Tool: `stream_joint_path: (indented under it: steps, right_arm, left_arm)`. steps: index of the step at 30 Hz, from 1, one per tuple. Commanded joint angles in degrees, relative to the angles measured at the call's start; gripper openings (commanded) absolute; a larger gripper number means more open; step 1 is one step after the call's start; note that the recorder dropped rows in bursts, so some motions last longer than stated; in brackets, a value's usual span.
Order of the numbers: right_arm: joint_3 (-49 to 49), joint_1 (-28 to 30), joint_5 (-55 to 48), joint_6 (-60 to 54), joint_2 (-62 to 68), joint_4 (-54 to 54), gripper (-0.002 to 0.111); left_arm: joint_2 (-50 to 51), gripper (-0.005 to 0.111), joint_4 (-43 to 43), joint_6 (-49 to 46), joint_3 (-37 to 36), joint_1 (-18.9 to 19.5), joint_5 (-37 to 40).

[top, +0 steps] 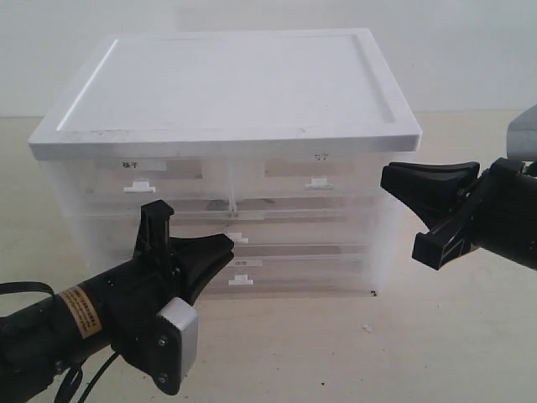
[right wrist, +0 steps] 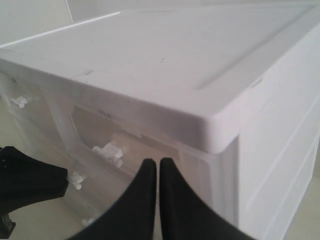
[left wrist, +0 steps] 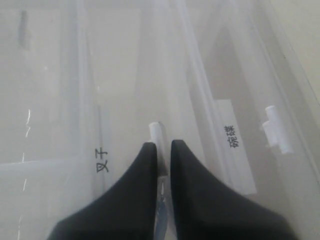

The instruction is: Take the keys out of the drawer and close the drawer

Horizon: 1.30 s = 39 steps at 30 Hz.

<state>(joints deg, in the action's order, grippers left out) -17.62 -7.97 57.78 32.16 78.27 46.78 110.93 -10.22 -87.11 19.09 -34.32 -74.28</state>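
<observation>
1. Black jointed left arm (top: 75, 315) with an orange label band: comes in from the lower left, angled upward.
2. Black left gripper (top: 228, 243), wedge-shaped fingers (left wrist: 145, 170): pressed together, only a thin slit between them.
3. Black right arm (top: 512, 214): reaches in level from the right edge.
4. Black right gripper (top: 388, 180): wedge-shaped fingers closed to a hairline gap, held higher than the left gripper.

A bare robot-lab bench: plain white wall (top: 470, 50); pale tabletop (top: 453, 336); lone labelled plastic cabinet (top: 226, 92)

Black pointed left tool (left wrist: 161, 146); arm (top: 33, 336) bears orange label (top: 77, 306), silver block (top: 178, 329).
</observation>
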Motion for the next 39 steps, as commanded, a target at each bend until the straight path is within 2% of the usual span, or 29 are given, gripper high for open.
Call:
stream_joint_path:
  steps: [1, 8, 11, 12, 15, 24, 25, 29, 30, 31, 32, 33, 34, 35, 38, 39]
  right_arm:
    - [-0.32, -0.07, 0.32, 0.31, 0.13, 0.16, 0.0]
    - [-0.32, -0.07, 0.21, 0.29, 0.13, 0.16, 0.0]
    - [-0.32, -0.07, 0.21, 0.29, 0.13, 0.16, 0.0]
    - [-0.32, -0.07, 0.21, 0.29, 0.13, 0.16, 0.0]
    - [-0.32, -0.07, 0.21, 0.29, 0.13, 0.27, 0.0]
    - [-0.32, -0.07, -0.62, 0.54, 0.13, 0.66, 0.0]
    - [-0.32, -0.07, -0.62, 0.54, 0.13, 0.66, 0.0]
    - [-0.32, -0.07, -0.62, 0.54, 0.13, 0.66, 0.0]
    - [-0.32, -0.07, -0.62, 0.54, 0.13, 0.66, 0.0]
    - [-0.32, -0.07, -0.62, 0.54, 0.13, 0.66, 0.0]
    - [-0.32, -0.07, -0.62, 0.54, 0.13, 0.66, 0.0]
    - [-0.32, -0.07, -0.62, 0.54, 0.13, 0.66, 0.0]
    - [-0.32, -0.07, -0.62, 0.54, 0.13, 0.66, 0.0]
    - [-0.32, -0.07, -0.62, 0.54, 0.13, 0.66, 0.0]
    - [-0.32, -0.07, -0.62, 0.54, 0.13, 0.66, 0.0]
    - [-0.32, -0.07, -0.62, 0.54, 0.13, 0.66, 0.0]
  left_arm:
    - [0.69, 0.004, 1.21, 1.34, -1.7, -1.45, 4.31]
    - [0.69, 0.004, 2.98, 1.15, -1.7, -6.78, 4.31]
    - [0.69, 0.004, 8.04, -0.54, -2.37, -9.97, 4.31]
    - [0.69, 0.004, 10.81, -3.04, -3.11, -12.16, 4.31]
    - [0.28, 0.004, 12.61, -4.21, -3.91, -14.77, 4.31]
    - [-5.24, 0.004, 14.65, -2.94, -6.67, -18.95, 4.31]
    - [-5.92, 0.004, 14.14, -0.92, -6.67, -18.95, 4.31]
    - [-13.0, 0.004, 14.34, 22.99, -5.02, -18.95, 4.31]
    - [-14.16, 0.004, 14.34, 26.34, -4.35, -18.95, 4.31]
    - [-16.14, 0.004, 16.86, 38.07, -2.65, -18.95, 4.31]
    - [-17.51, 0.004, 18.81, 44.26, -1.38, -18.95, 4.31]
    - [-20.44, 0.004, 21.43, 50.25, 1.7, -18.95, 14.22]
    - [-22.24, 0.004, 22.27, 51.2, 4.36, -18.95, 24.13]
    - [-24.04, 0.004, 21.85, 51.32, 8.68, -18.95, 39.44]
    - [-25.86, 0.004, 17.86, 51.35, 15.88, -18.95, 62.8]
    - [-26.25, 0.004, 17.86, 51.35, 20.02, -18.95, 74.79]
